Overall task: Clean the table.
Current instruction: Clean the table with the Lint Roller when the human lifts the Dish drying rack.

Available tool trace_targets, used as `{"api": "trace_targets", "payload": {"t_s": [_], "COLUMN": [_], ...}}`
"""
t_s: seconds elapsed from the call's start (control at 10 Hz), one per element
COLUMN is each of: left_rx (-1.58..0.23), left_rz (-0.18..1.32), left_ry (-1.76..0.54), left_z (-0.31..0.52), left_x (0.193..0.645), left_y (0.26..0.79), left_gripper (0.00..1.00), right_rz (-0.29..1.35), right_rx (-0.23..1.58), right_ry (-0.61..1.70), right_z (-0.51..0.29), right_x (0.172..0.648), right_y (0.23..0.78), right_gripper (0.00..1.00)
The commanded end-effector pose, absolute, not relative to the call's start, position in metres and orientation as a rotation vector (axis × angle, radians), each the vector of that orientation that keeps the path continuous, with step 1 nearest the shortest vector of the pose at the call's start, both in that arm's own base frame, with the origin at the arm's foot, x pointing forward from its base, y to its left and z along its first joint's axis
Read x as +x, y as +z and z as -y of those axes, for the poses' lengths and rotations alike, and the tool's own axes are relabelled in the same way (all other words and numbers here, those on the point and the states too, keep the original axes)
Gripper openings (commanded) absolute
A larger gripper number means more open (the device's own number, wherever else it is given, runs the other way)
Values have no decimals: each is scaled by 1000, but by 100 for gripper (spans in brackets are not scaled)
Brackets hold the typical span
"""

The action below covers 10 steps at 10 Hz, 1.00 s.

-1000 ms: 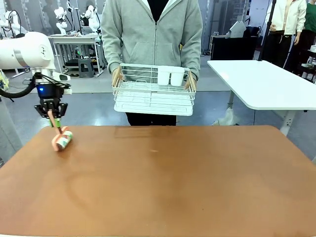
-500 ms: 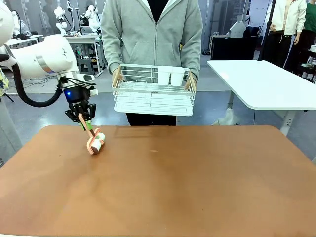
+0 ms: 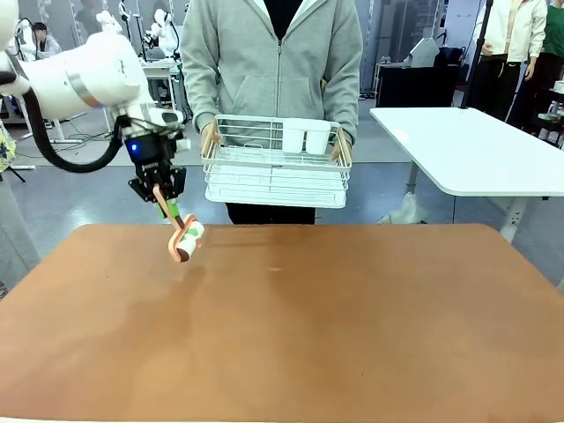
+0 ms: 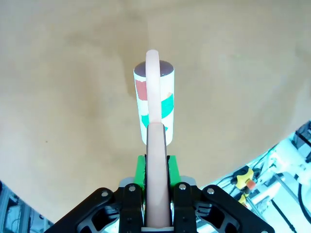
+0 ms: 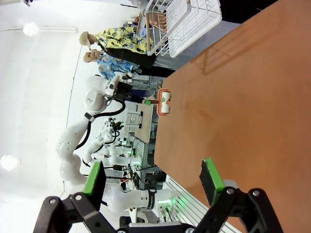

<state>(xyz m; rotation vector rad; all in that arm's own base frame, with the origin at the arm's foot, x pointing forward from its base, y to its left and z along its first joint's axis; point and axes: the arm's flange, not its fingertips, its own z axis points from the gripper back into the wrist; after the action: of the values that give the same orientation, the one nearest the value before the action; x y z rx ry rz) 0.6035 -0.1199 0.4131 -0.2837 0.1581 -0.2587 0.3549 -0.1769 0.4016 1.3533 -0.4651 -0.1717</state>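
Left hand (image 3: 159, 190) tight around lint roller (image 3: 186, 240), over table (image 3: 352, 317)

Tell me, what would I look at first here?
The left gripper is shut on the pink handle of a roller, whose red-and-green striped roll is in the air over the far left part of the brown table. Across the table, a person in a grey hoodie holds a white wire rack with two white cups in it.
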Motion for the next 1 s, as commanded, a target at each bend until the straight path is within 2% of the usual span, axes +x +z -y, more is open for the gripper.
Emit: {"api": "trace_targets", "payload": {"t_s": [0.0, 0.2, 0.4, 0.9], "left_rx": [-283, -242, -184, -160], "left_rz": [-131, -118, -36, -17], "left_ry": [-267, -255, -219, -214], "left_z": [125, 132, 141, 144], "left_x": [595, 583, 577, 565], "left_y": [453, 489, 514, 530], "left_gripper": [21, 21, 21, 21], "right_rz": [479, 479, 479, 479], "right_rx": [1367, 1367, 1367, 1367], "right_ry": [-170, -170, -170, -170], "right_z": [176, 176, 176, 176], "right_x": [355, 355, 355, 355], "right_y": [404, 404, 404, 404], "right_gripper": [100, 100, 100, 100]}}
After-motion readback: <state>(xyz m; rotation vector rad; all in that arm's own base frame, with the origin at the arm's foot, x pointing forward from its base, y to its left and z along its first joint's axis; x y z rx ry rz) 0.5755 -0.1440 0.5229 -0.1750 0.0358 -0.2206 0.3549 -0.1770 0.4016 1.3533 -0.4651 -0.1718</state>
